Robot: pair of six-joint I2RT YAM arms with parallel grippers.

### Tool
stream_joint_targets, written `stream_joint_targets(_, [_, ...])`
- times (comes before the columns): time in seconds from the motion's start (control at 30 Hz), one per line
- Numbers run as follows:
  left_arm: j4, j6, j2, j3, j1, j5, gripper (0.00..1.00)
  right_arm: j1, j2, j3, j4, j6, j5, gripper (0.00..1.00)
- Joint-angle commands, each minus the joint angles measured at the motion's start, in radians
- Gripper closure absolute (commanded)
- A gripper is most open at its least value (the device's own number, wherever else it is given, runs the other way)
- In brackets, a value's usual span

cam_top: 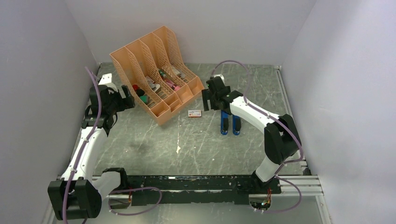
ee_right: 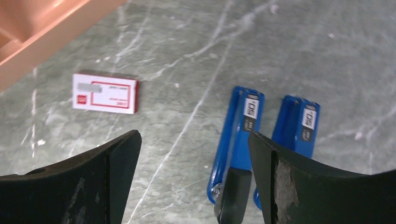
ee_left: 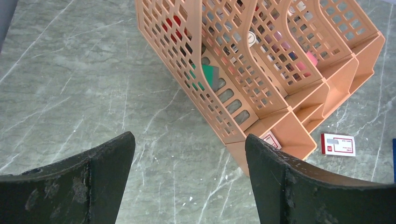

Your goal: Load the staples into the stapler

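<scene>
Two blue staplers lie on the grey table, side by side. No loose staples are in view. A small white-and-red box (cam_top: 194, 113) (ee_right: 105, 92) (ee_left: 338, 143) lies flat to the staplers' left. My right gripper (cam_top: 211, 100) (ee_right: 194, 135) hangs open above the table between box and staplers, nothing between its fingers; its right finger (ee_right: 299, 186) overlaps the right stapler's near end. My left gripper (cam_top: 127, 100) (ee_left: 189, 137) is open over bare table, left of the organizer, holding nothing.
A peach lattice desk organizer (cam_top: 154, 70) (ee_left: 261, 70) with several slots stands at the back, holding red, green and pink items. A white-and-red item (ee_left: 271, 139) sits in its front-corner slot. White walls enclose the table on three sides.
</scene>
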Motion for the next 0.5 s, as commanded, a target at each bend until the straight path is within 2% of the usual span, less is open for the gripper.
stream_joint_targets(0.0, [0.036,0.013,-0.002,0.014,-0.003,0.035,0.08,-0.003,-0.019,-0.028,-0.058,0.165,0.191,0.12])
stream_joint_targets(0.17, [0.035,0.016,0.013,0.020,-0.004,0.041,0.08,-0.003,-0.042,-0.095,-0.109,0.268,0.268,0.17])
stream_joint_targets(0.37, [0.037,0.020,0.023,0.021,-0.004,0.051,0.09,-0.009,-0.067,-0.149,-0.103,0.292,0.208,0.21])
stream_joint_targets(0.47, [0.037,0.027,0.024,0.024,-0.004,0.042,0.09,-0.010,-0.067,-0.170,-0.085,0.296,0.188,0.27])
